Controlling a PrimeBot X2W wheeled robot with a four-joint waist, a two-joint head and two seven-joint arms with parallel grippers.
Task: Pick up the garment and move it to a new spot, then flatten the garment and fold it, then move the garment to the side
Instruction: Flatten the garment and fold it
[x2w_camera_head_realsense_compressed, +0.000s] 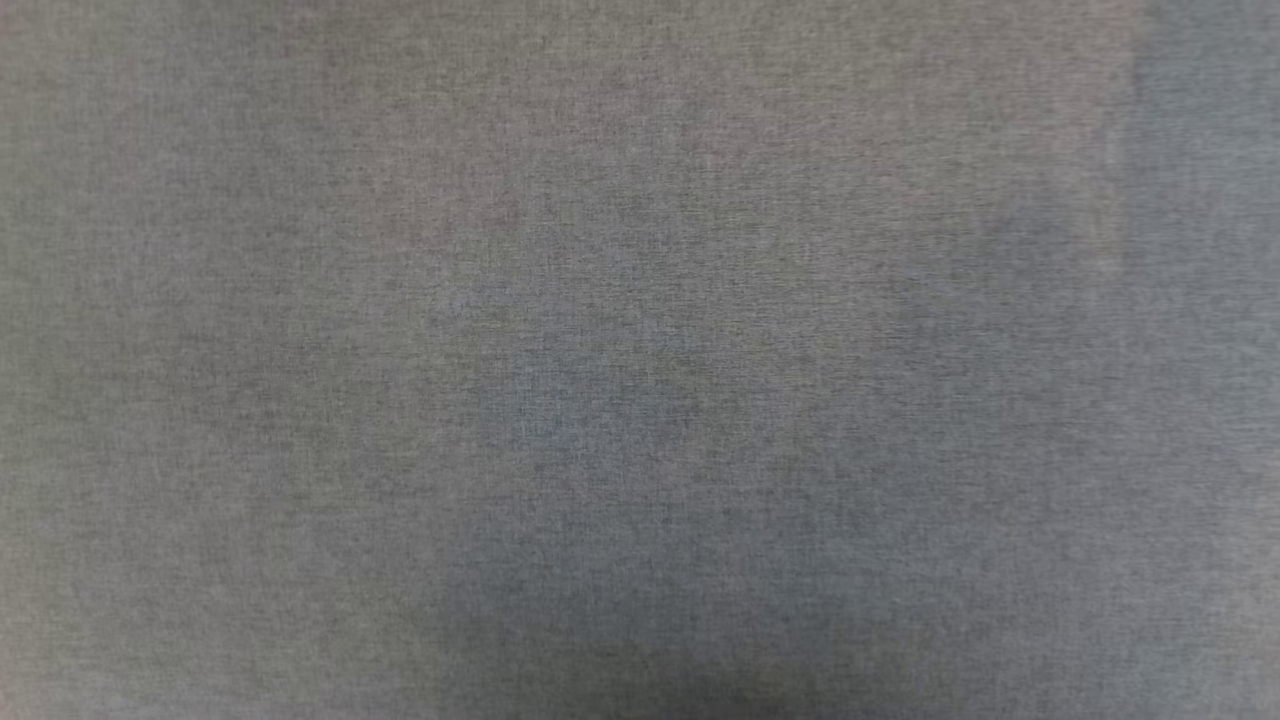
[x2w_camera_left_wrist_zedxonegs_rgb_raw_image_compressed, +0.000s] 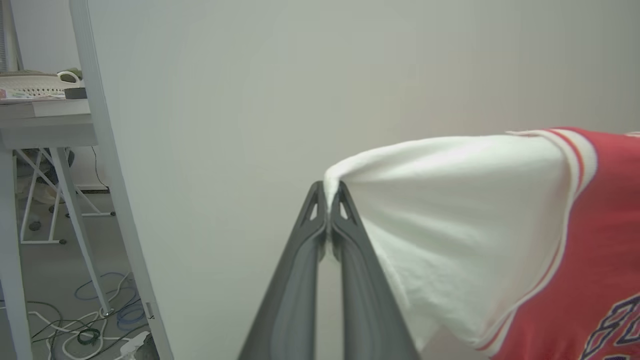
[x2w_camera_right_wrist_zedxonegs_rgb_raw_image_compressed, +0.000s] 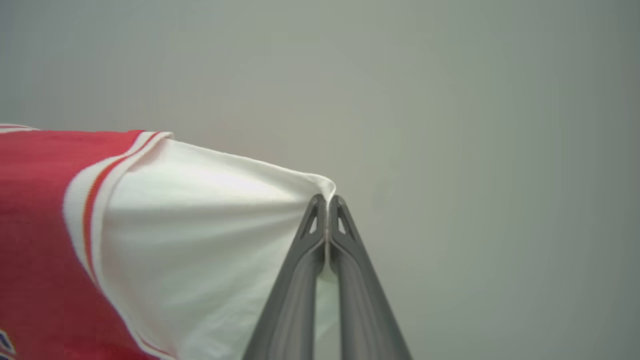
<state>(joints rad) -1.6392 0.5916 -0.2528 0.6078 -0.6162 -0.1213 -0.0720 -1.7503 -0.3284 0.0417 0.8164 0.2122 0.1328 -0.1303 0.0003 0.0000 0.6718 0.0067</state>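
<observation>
While the left pincer (x2w_camera_left_wrist_zedxonegs_rgb_raw_image_compressed: 328, 198) and right pincer (x2w_camera_right_wrist_zedxonegs_rgb_raw_image_compressed: 327, 208) clench opposite sleeves of the red jersey (x2w_camera_left_wrist_zedxonegs_rgb_raw_image_compressed: 605, 215), it spans sleeve-to-sleeve between them.

Left wrist view: my left gripper (x2w_camera_left_wrist_zedxonegs_rgb_raw_image_compressed: 328, 200) pinches a sleeve tip of the garment (x2w_camera_left_wrist_zedxonegs_rgb_raw_image_compressed: 475, 210), which spreads rightward before a panel (x2w_camera_left_wrist_zedxonegs_rgb_raw_image_compressed: 225, 125). Left of the panel stands a table (x2w_camera_left_wrist_zedxonegs_rgb_raw_image_compressed: 45, 125), basket (x2w_camera_left_wrist_zedxonegs_rgb_raw_image_compressed: 30, 85) on it, cables (x2w_camera_left_wrist_zedxonegs_rgb_raw_image_compressed: 90, 320) on the floor (x2w_camera_left_wrist_zedxonegs_rgb_raw_image_compressed: 60, 270) beneath. Right wrist view: my right gripper (x2w_camera_right_wrist_zedxonegs_rgb_raw_image_compressed: 327, 210) pinches a sleeve tip; the garment spreads leftward.
</observation>
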